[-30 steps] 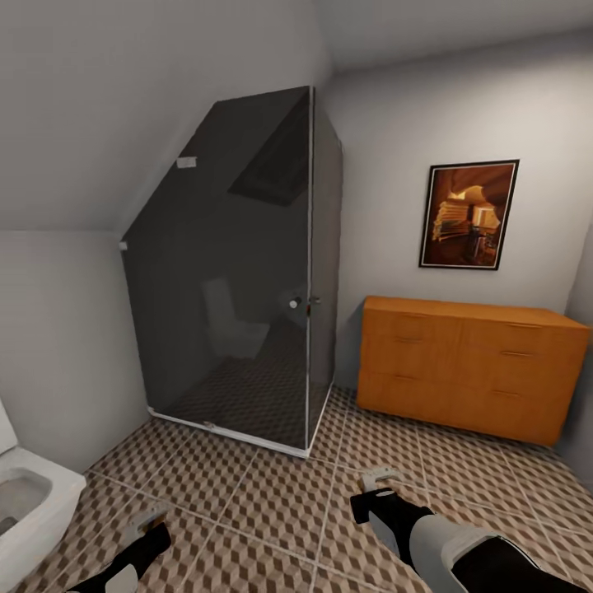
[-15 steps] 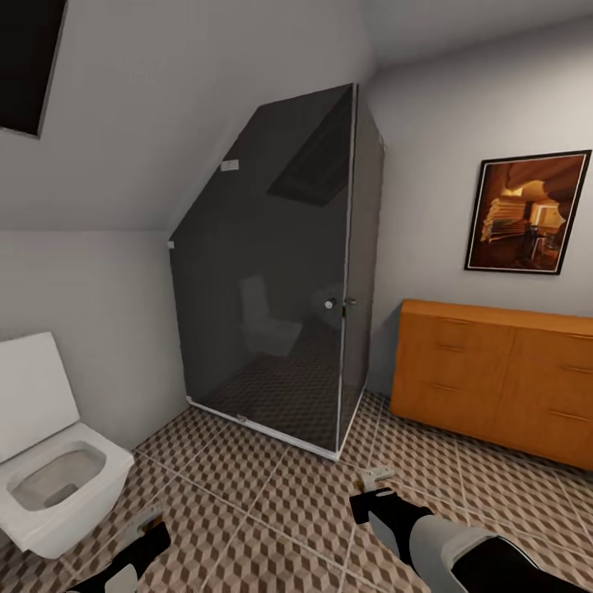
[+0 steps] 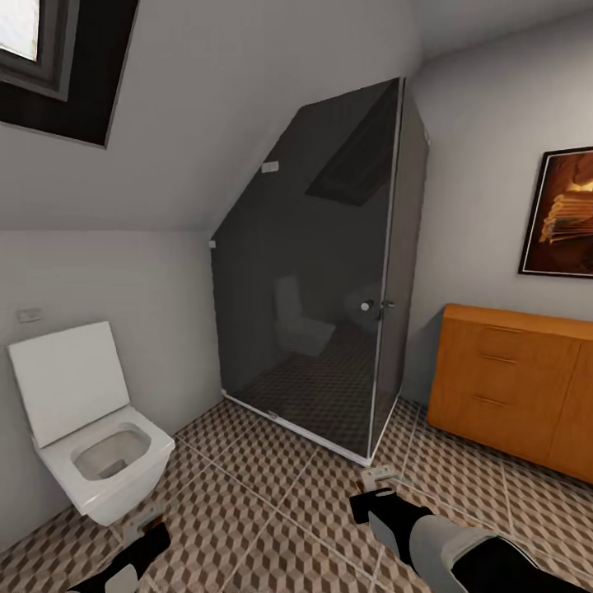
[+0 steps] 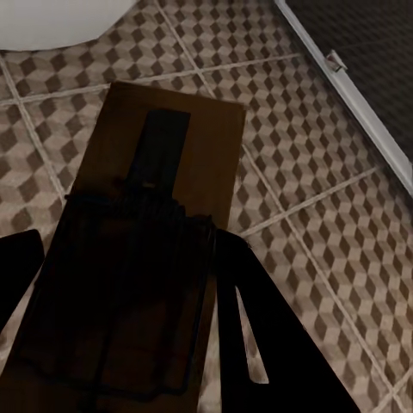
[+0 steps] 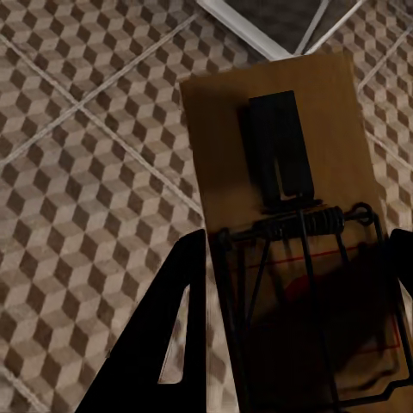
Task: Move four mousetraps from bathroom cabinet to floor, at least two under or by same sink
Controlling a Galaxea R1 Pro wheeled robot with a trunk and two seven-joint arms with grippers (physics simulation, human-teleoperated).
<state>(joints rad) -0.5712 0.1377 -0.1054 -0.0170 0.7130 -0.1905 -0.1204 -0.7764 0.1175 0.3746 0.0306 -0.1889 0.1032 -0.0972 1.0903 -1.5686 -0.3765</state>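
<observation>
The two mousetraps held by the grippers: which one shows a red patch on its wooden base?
The mousetrap in the right gripper: red shows under its wire frame. The other mousetrap, in the left gripper, looks uniformly dark brown.

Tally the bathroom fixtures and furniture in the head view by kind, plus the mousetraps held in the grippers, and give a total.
Toilet: 1
Glass shower cabin: 1
Cabinet: 1
Framed picture: 1
Skylight window: 1
Mousetraps: 2, one in the left gripper, one in the right gripper
Total: 7

View swung left: toilet [image 3: 95, 428] now fully in frame, cabinet [image 3: 515, 387] slid toward right edge.
</observation>
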